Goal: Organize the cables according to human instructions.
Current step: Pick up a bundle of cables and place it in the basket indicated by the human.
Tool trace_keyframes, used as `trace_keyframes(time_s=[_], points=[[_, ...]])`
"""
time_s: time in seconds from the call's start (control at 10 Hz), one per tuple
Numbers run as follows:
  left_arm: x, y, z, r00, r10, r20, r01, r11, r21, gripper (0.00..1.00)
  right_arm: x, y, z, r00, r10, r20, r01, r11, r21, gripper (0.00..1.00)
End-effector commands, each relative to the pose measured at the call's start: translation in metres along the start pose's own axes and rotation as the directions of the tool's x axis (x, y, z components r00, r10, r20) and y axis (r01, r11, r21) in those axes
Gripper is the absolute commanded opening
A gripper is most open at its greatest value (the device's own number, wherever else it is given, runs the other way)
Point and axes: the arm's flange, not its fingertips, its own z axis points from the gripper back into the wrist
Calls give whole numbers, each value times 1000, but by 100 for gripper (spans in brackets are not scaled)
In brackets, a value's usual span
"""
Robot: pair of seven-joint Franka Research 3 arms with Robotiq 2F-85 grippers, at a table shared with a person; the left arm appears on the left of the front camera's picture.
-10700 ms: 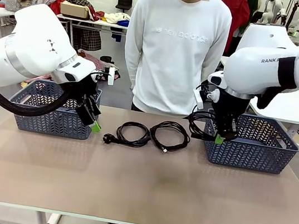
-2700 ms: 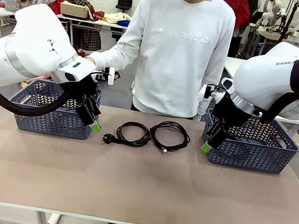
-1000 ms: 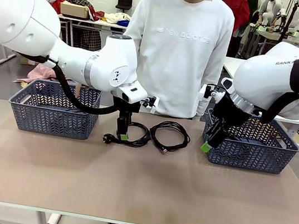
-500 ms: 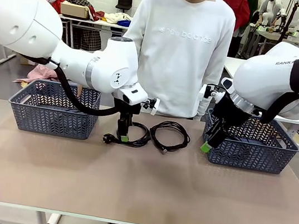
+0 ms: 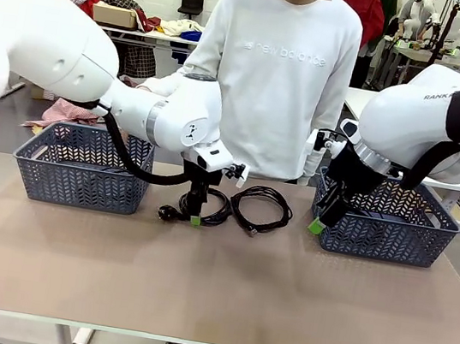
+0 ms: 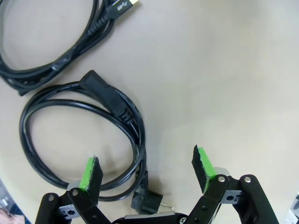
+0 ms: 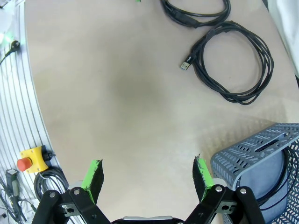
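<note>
Two cables lie coiled at the table's far middle. The left cable (image 5: 211, 208) (image 6: 136, 122) has chunky plug ends. The right cable (image 5: 261, 208) (image 7: 187, 64) ends in a slim flat plug. My left gripper (image 5: 196, 216) (image 6: 147, 168) hangs open just above the near edge of the left cable, its green pads straddling the cord and one plug. My right gripper (image 5: 317, 225) (image 7: 147, 173) is open and holds nothing, beside the right basket's (image 5: 384, 238) (image 7: 250, 151) left front corner. A black cord loop (image 7: 280, 184) shows inside that basket.
A second grey basket (image 5: 81, 180) stands at the far left of the table. A person in a white sweatshirt (image 5: 270, 74) stands behind the table's far edge, right behind the cables. The near half of the table is bare.
My left gripper has crept slightly right and lower over the left cable, still open. The right arm has stayed still.
</note>
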Motion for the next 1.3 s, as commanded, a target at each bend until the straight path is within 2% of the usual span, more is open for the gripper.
trace_keyframes(time_s=[0.0,1.2], points=[[5,6,-2,999,19,-33,-20,1000,-16,100,2,0,0,1000,0,2,0,1000,-2,100],[0,18,-23,997,57,-50,-59,997,-46,100,2,0,0,1000,0,2,0,1000,-2,100]])
